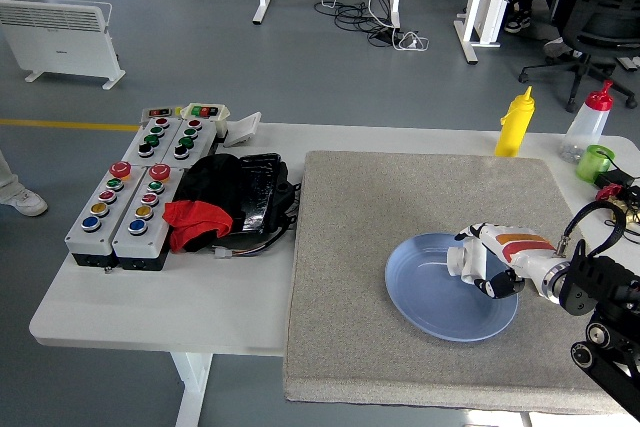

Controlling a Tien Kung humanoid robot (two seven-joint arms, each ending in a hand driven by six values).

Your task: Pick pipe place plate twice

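one right hand opened around a white pipe over the blue plate (grey mat, white table).

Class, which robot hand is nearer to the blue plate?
Right. The right robot hand is over the blue plate, opened around a white pipe piece. The left robot hand is not in view.

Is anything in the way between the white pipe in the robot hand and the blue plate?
No. The right robot hand is open around the white pipe right over the blue plate, with nothing visible between them.
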